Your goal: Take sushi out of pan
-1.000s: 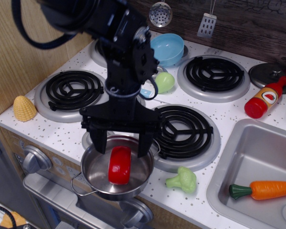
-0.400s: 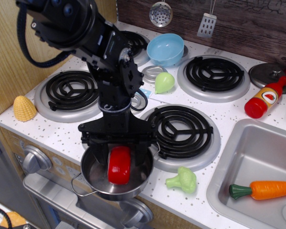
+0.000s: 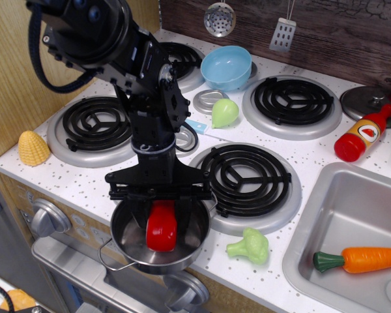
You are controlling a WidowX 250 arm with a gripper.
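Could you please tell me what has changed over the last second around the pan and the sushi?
The gripper has come down into the pan and its fingers have narrowed around the red sushi, which still stands on edge inside. Whether they grip it yet is unclear. The pan, broccoli, carrot and ketchup bottle have stayed put.
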